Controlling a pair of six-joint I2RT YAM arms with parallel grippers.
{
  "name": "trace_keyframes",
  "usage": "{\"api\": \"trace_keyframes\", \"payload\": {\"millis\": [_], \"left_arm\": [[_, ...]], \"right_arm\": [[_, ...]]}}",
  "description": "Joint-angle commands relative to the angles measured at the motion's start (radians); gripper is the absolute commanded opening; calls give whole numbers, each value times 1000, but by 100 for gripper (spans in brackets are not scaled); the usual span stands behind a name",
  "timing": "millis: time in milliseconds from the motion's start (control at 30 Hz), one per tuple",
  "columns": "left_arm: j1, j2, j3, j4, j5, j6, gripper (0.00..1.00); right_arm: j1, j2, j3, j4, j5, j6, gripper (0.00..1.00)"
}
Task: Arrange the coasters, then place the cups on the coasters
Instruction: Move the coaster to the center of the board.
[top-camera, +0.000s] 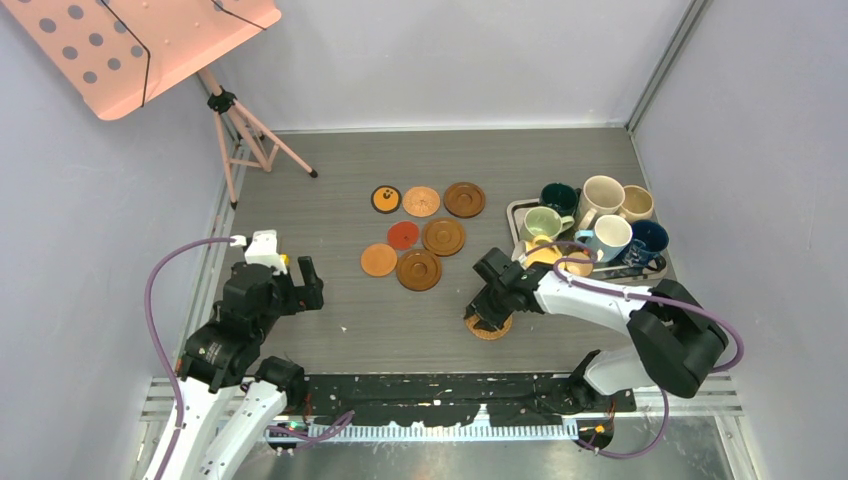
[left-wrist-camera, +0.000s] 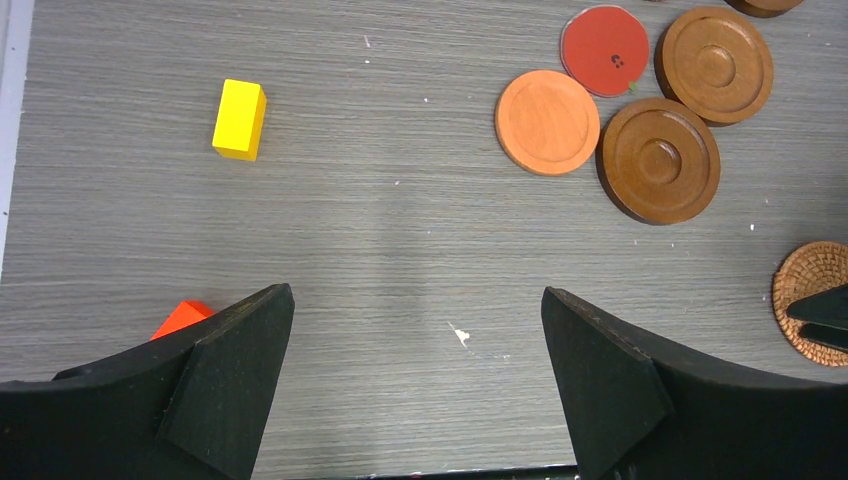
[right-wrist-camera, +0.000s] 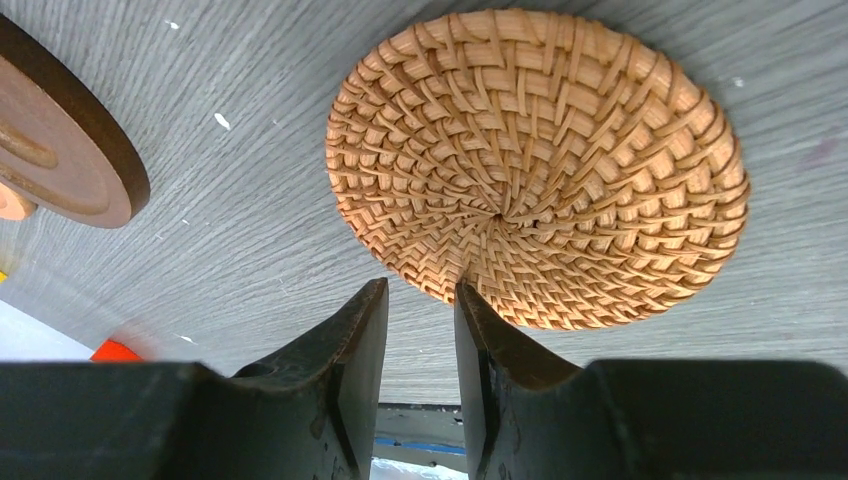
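Left gripper (left-wrist-camera: 416, 300) is hovering over the grey table (left-wrist-camera: 400, 200), its jaws standing wide apart and holding nothing. Ahead of it and to its left a small yellow block (left-wrist-camera: 239, 118) is lying. An orange-red object (left-wrist-camera: 180, 318) is peeking out from under its left finger, too hidden to identify.

Ahead and to its right seven coasters are lying flat in a loose cluster. A plain orange coaster (left-wrist-camera: 547, 122) is sitting nearest, just beside a red coaster (left-wrist-camera: 604, 50) and a dark brown ringed coaster (left-wrist-camera: 658, 160). A second ringed one (top-camera: 443, 237) is lying just behind. Farther off a row of three is running left to right: a black-and-orange coaster (top-camera: 386, 199), an orange-tan coaster (top-camera: 421, 201) and a third brown disc (top-camera: 464, 199).

The right gripper (right-wrist-camera: 420, 287) is reaching down to the table well apart from that cluster. Its jaws are standing only a narrow slit apart, and their tips are meeting the near rim of the wicker coaster (right-wrist-camera: 540, 170). Whether they are pinching it I cannot tell. That coaster is round, tan and tightly woven in a spiral, and it is lying flat.

Beyond this gripper and to its right a metal tray (top-camera: 514, 210) is holding the cups. A dark green cup (top-camera: 558, 197), a cream cup (top-camera: 600, 195) and a beige cup (top-camera: 636, 203) are standing at the back. A pale green cup (top-camera: 542, 223), a white-blue cup (top-camera: 608, 237) and a navy cup (top-camera: 645, 243) are standing in front. A yellow cup (top-camera: 545, 255) is showing at the near edge, half hidden by the arm.
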Motion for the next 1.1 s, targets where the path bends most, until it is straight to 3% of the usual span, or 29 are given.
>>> {"api": "trace_keyframes", "payload": {"millis": [0, 433, 667, 800, 867, 933, 1067], "left_arm": [[-3, -12, 0, 36, -19, 1, 98], [-3, -13, 0, 36, -18, 1, 98], [-3, -14, 0, 35, -20, 1, 98], [-3, -16, -1, 35, -21, 1, 98], [-3, -16, 0, 36, -21, 1, 98], [-3, -17, 0, 35, -19, 1, 98], [-3, -18, -1, 36, -15, 1, 98]], "right_arm": [[14, 23, 41, 8, 23, -25, 37], [50, -19, 101, -57, 153, -70, 37], [128, 73, 167, -34, 142, -132, 37], [183, 94, 252, -28, 238, -325, 37], [192, 96, 294, -37, 288, -540, 37], [198, 82, 312, -66, 355, -651, 38], [202, 17, 254, -88, 428, -738, 40]]}}
